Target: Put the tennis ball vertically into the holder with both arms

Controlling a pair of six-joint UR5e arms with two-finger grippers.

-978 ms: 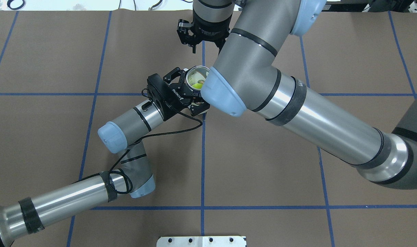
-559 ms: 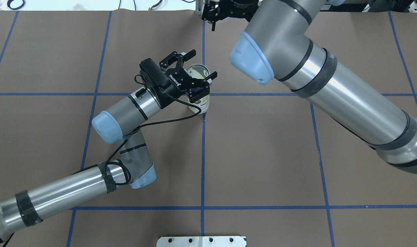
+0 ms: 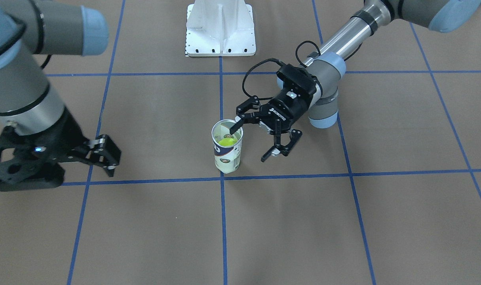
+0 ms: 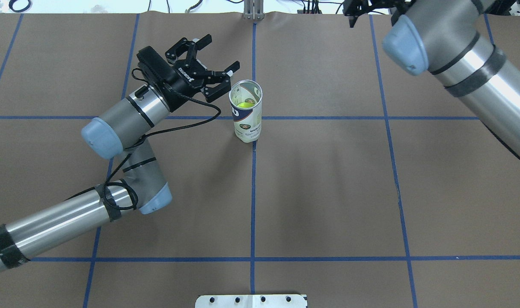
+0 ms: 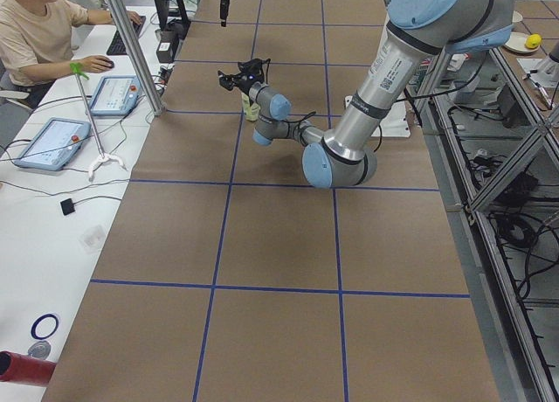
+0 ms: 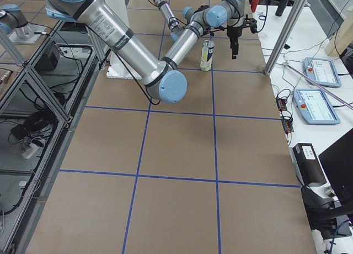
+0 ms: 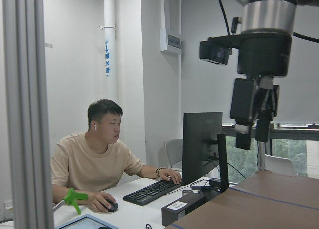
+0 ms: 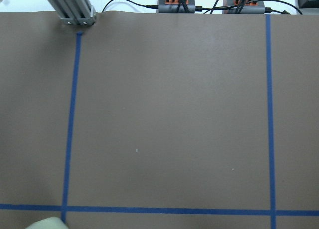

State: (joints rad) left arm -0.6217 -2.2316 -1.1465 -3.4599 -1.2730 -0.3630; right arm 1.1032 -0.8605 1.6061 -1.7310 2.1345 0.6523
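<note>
The holder is a clear can with a navy-and-white label, standing upright at a blue tape crossing, also seen as the holder. A yellow-green tennis ball lies inside it, visible through the open top. My left gripper hangs open just left of the can's rim, holding nothing. The facing view shows this left gripper beside the can, one fingertip overlapping the rim. My right gripper is far off to the side, fingers apart and empty.
The white pedestal base stands at the robot's side of the table. An aluminium post rises at the far edge. A person sits at a desk with a monitor and tablets beyond the table's end.
My left gripper drew back from the holder to the left. The right arm swung away to the right along the far edge. The holder stayed upright with the ball inside.
</note>
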